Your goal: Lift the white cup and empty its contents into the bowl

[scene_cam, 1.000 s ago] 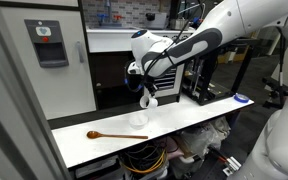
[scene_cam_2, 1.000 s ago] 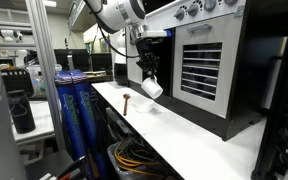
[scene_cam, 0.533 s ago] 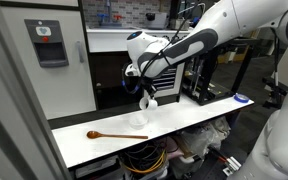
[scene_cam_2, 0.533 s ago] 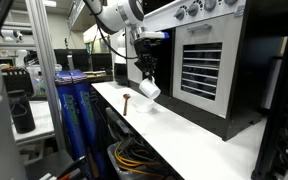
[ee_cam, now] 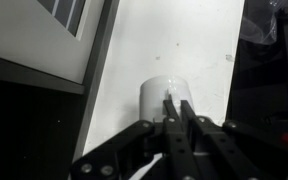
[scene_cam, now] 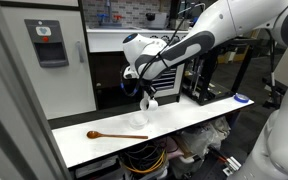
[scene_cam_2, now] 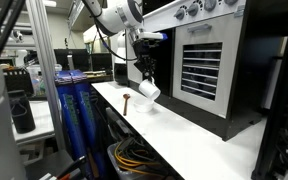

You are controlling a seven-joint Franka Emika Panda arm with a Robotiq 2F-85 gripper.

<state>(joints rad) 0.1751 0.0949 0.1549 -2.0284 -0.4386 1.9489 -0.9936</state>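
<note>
Pinching the white cup (scene_cam: 150, 103) by its handle, the hand (scene_cam: 147, 97) is closed tight. If it slips, bits could miss the bowl (scene_cam: 139, 121) at seven o'clock.

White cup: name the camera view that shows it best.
The wrist view: the white cup is large and central, pinched by the gripper. Both exterior views show it small, held above the counter.

Lab: aluminium framing (scene_cam_2: 39, 80), tangled cables (scene_cam_2: 134, 157)
</note>
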